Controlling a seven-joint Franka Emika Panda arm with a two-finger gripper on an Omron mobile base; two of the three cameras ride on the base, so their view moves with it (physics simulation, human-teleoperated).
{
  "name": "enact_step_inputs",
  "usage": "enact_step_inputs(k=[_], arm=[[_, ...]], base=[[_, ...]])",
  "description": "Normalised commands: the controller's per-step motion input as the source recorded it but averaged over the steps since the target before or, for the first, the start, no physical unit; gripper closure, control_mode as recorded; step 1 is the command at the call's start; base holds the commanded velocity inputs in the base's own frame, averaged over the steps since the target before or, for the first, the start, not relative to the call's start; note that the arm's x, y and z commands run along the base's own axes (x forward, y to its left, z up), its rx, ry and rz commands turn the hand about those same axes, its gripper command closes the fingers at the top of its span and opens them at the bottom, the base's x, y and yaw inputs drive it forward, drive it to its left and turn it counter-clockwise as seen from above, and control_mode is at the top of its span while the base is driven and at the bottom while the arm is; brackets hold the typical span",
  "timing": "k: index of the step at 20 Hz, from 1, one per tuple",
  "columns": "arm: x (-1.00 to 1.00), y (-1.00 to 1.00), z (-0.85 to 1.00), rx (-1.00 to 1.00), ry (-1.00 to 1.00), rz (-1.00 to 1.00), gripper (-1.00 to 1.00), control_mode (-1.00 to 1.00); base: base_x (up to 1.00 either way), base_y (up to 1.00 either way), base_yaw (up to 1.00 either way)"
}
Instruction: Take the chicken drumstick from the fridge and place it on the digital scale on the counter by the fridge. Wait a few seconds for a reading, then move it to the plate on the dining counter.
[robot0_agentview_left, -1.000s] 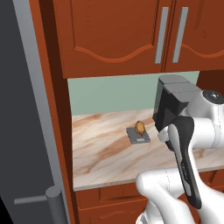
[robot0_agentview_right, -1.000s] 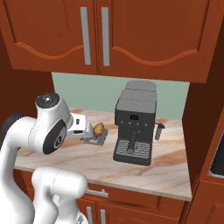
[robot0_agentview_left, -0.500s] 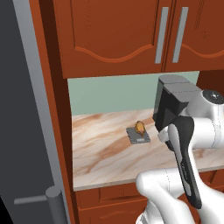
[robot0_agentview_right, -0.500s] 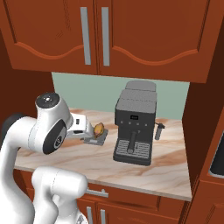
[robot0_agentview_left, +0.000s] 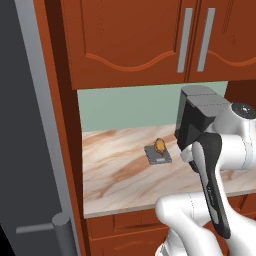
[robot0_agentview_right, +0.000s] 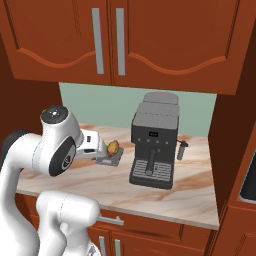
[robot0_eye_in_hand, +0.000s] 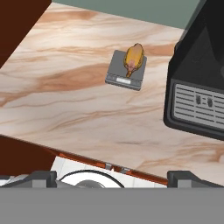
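nothing has moved since the earlier frames: arm, drumstick and scale sit just where they were. fingers (robot0_eye_in_hand: 112, 178) stand wide apart and hold nothing, their two dark tips (robot0_eye_in_hand: 38, 178) rising at the bottom of the hand view, pulled back off the front edge of the bench (robot0_eye_in_hand: 65, 105) and well apart from the scale. ahead of them the digital scale (robot0_eye_in_hand: 124, 73) lies flat on the marbled bench, with the chicken drumstick (robot0_eye_in_hand: 134, 57) resting on its far part, one end reaching past the back rim. just to the side of the scale stands a dark grey coffee machine (robot0_agentview_right: 154, 145), near it but not touching. behind runs a pale green wall, with red-brown cabinets (robot0_agentview_right: 125, 40) above. in the left base view the grey fridge (robot0_agentview_left: 30, 150) stands at the left, its bar handle low at the edge.
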Motion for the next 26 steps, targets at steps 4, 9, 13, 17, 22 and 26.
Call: enact_step_inputs(k=[4,9,13,17,22,26], arm=[[0.0,0.0,0.0,0.0,0.0,0.0,-1.0,-1.0],[0.0,0.0,0.0,0.0,0.0,0.0,-1.0,-1.0],[0.0,0.0,0.0,0.0,0.0,0.0,-1.0,-1.0],[0.0,0.0,0.0,0.0,0.0,0.0,-1.0,-1.0],[0.0,0.0,0.0,0.0,0.0,0.0,-1.0,-1.0],[0.0,0.0,0.0,0.0,0.0,0.0,-1.0,-1.0]], base=[[0.0,0.0,0.0],[0.0,0.0,0.0],[0.0,0.0,0.0],[0.0,0.0,0.0],[0.0,0.0,0.0],[0.0,0.0,0.0]])
